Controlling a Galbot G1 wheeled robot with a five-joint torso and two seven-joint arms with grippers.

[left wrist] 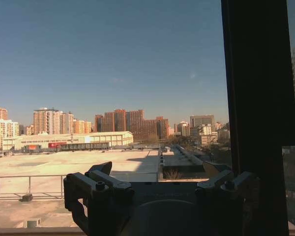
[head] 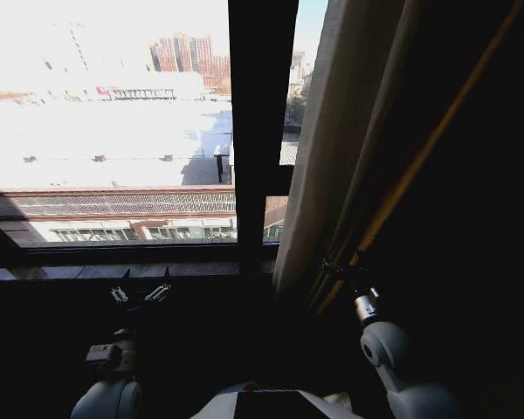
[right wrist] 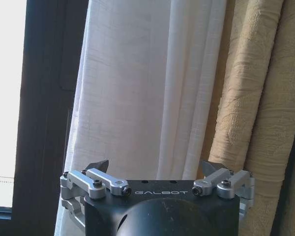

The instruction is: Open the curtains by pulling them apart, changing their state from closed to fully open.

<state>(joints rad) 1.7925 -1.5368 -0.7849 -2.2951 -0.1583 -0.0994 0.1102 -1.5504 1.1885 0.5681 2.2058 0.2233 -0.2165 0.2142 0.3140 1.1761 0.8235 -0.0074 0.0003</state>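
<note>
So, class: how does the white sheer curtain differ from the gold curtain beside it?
The white curtain is thin, with a fine plain weave; the gold curtain looks thicker, with a raised pattern. The white curtain hangs nearer the dark window frame; the gold curtain hangs on its far side. Both fall in long vertical folds, bunched together, ahead of the open right gripper.

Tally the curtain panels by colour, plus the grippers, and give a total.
White sheer curtain: 1
Tan patterned curtain: 1
Grippers: 2, the left gripper open by the window sill, the right gripper open, facing the white curtain
Total: 4
</note>
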